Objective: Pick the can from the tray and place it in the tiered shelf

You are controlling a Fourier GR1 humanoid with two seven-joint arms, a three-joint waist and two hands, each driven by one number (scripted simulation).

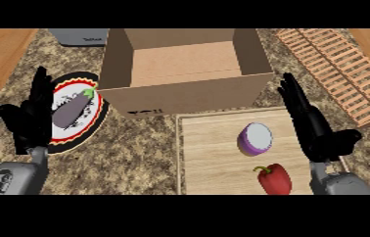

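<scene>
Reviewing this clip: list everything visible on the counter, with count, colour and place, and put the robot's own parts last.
cardboard box: 1, brown, open-topped, top centre
wooden board: 1, pale wood, lower centre-right
can: 1, purple and white, on the board
bell pepper: 1, red, on the board's near part
plate: 1, white with red, black and yellow rim, left
eggplant: 1, purple, on the plate
slatted rack: 1, orange-brown, top right
grey appliance: 1, top left, partly cut off
One can shows.
left hand: black, open, over the plate's left edge
right hand: black, open, right of the board
</scene>
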